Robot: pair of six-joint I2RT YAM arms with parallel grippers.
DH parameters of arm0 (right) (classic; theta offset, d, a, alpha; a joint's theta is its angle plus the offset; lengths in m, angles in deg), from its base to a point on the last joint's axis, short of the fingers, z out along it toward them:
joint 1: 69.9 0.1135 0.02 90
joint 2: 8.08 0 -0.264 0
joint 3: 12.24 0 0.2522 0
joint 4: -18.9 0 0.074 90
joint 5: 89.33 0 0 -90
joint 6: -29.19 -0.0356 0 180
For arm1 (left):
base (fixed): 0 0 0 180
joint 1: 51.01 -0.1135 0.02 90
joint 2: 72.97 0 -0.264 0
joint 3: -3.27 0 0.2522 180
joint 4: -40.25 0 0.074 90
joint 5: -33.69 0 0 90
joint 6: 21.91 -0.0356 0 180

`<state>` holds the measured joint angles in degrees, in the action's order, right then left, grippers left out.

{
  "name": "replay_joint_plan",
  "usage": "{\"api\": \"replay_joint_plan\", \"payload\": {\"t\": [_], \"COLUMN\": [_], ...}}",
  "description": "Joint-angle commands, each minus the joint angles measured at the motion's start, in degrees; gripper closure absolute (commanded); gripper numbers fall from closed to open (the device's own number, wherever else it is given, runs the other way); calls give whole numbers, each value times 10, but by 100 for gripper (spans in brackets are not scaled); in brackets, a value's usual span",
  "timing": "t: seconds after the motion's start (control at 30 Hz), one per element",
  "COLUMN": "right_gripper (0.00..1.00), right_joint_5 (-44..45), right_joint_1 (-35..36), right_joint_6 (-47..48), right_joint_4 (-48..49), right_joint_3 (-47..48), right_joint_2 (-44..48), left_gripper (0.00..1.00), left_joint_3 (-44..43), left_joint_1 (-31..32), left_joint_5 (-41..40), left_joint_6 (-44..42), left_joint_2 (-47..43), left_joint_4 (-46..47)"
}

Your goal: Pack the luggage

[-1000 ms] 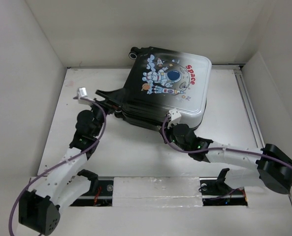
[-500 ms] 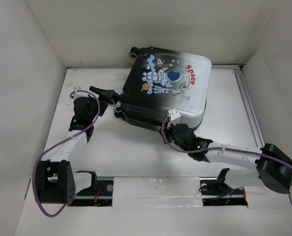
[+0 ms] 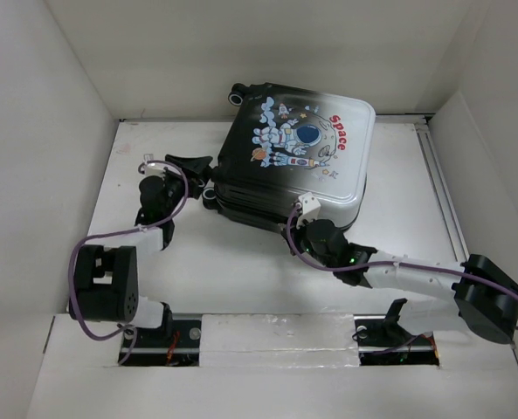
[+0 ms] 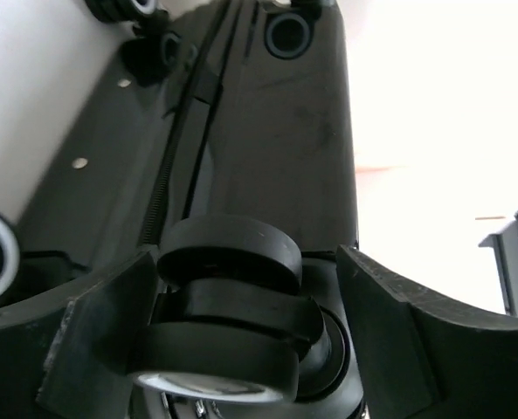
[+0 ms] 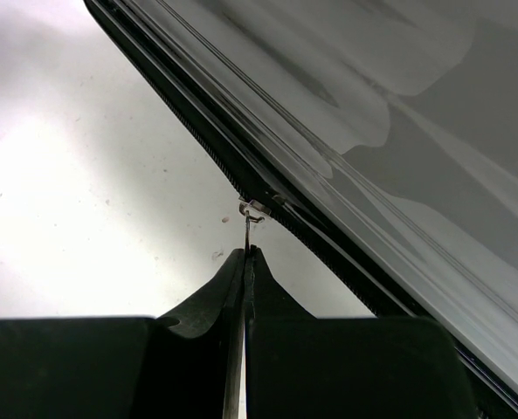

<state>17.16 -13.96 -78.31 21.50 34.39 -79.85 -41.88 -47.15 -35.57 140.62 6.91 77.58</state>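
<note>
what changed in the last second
The left arm folded its elbow back toward its base; the left gripper moved down and sideways and sits open around a black wheel. The right gripper stayed shut on the zipper pull, and the luggage did not move.

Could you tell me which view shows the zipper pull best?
Right wrist view: the zipper pull sits sharp and centred, pinched by the right gripper at the luggage seam. Top external hides it under that gripper; left wrist shows a wheel, no pull.
</note>
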Motion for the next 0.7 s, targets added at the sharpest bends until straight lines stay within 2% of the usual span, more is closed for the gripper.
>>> {"api": "replay_joint_plan", "payload": {"t": [0.0,0.03,0.1,0.13,0.17,0.2,0.33,0.5,0.6,0.67], "right_gripper": [100,100,100,100,100,100,100,100,100,100], "right_joint_5": [-56,-56,-50,-50,-50,-55,-95,-136,-169,-189], "right_joint_1": [12,12,7,7,1,-11,-49,-137,-195,-217], "right_joint_6": [-4,-4,-4,-4,-4,-4,-4,18,36,48], "right_joint_4": [10,10,10,10,10,10,10,-10,-41,-53], "right_joint_3": [4,4,-2,-2,-2,-9,-24,-37,-30,-15], "right_joint_2": [-1,4,9,9,9,16,51,111,146,157], "left_gripper": [27,38,47,59,89,100,100,100,100,100], "left_joint_3": [7,7,7,1,1,1,-4,51,74,96], "left_joint_1": [6,6,6,6,11,12,17,55,110,170], "left_joint_5": [13,13,8,8,8,1,1,1,-36,-61], "left_joint_6": [45,45,45,45,45,45,24,-13,-46,-82], "left_joint_2": [10,10,21,21,26,33,38,5,-45,-89], "left_joint_4": [125,133,139,148,153,161,191,205,158,112]}}
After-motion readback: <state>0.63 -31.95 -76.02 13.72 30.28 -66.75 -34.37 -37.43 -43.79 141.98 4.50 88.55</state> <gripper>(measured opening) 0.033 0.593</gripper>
